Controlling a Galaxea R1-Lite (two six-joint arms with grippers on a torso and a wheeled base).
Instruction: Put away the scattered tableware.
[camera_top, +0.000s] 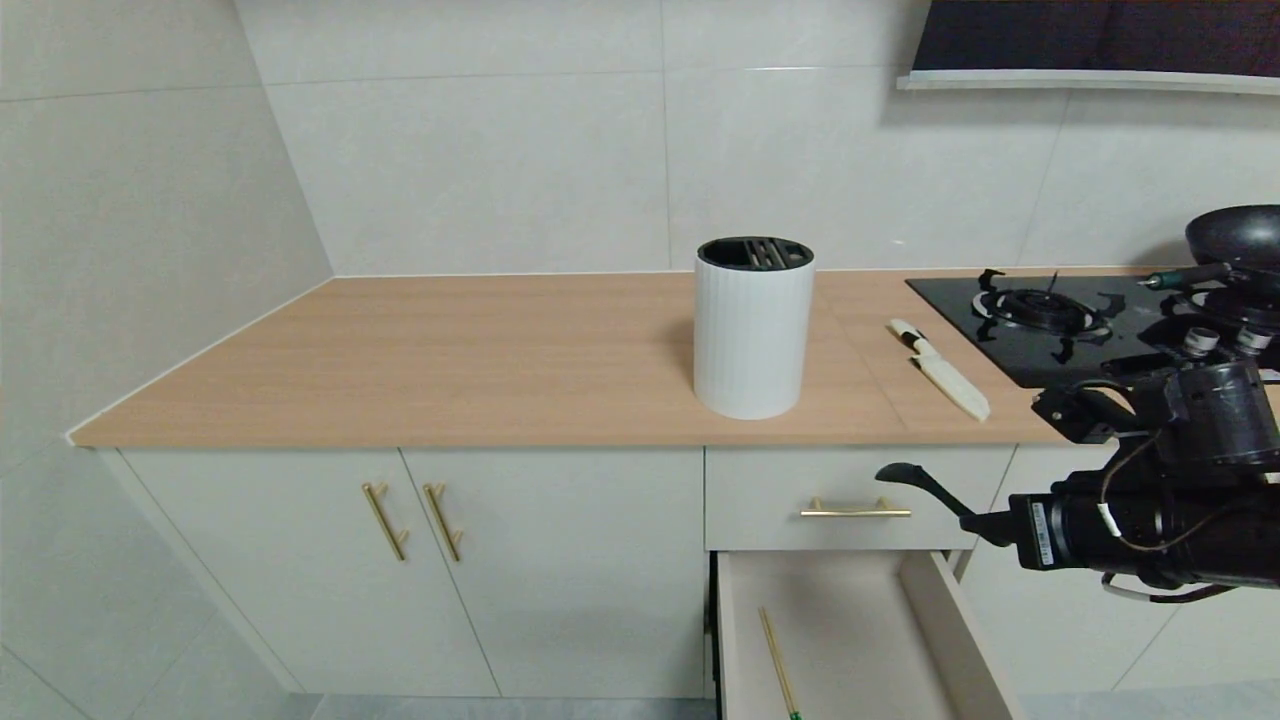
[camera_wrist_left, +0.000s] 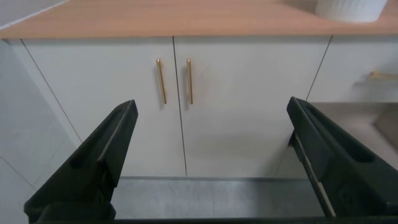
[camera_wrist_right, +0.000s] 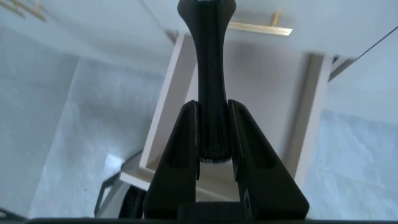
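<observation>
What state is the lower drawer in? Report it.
Open: the lower drawer is pulled out, its inside exposed, with chopsticks lying in it.

Head camera: high, facing forward-down over counter (camera_top: 450, 350) front edge. Left wrist: low, level, close, facing cabinet doors (camera_wrist_left: 236, 112), shared with head. Right wrist: close above open drawer (camera_wrist_right: 273, 93), shared with head.

Wooden counter (camera_top: 450, 360) bearing white holder (camera_top: 752, 340), knife (camera_top: 945, 375), hob (camera_top: 1040, 345)
</observation>
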